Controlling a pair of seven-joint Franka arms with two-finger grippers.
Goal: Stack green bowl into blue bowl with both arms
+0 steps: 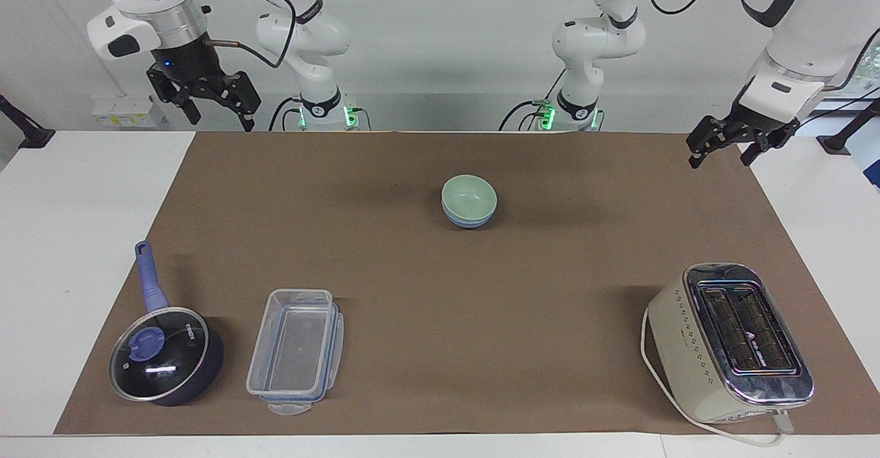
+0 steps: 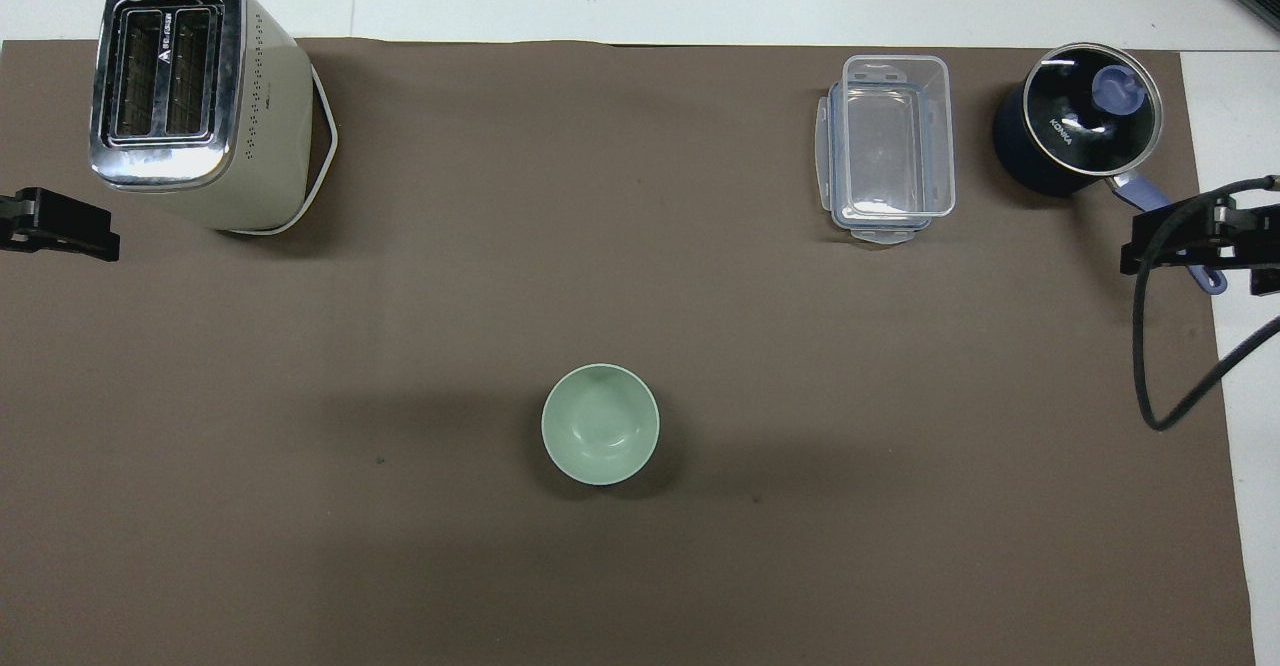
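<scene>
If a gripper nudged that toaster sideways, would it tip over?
Probably it would slide rather than tip: the toaster rests on a broad base on the brown mat. It looks fairly heavy for its size. Its trailing white cord might drag or snag.

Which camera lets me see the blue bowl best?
The facing view. There the blue bowl peeks out as a blue band under the green bowl, which sits nested in it. The overhead view looks straight down, so the green bowl covers it and no blue shows there.
</scene>
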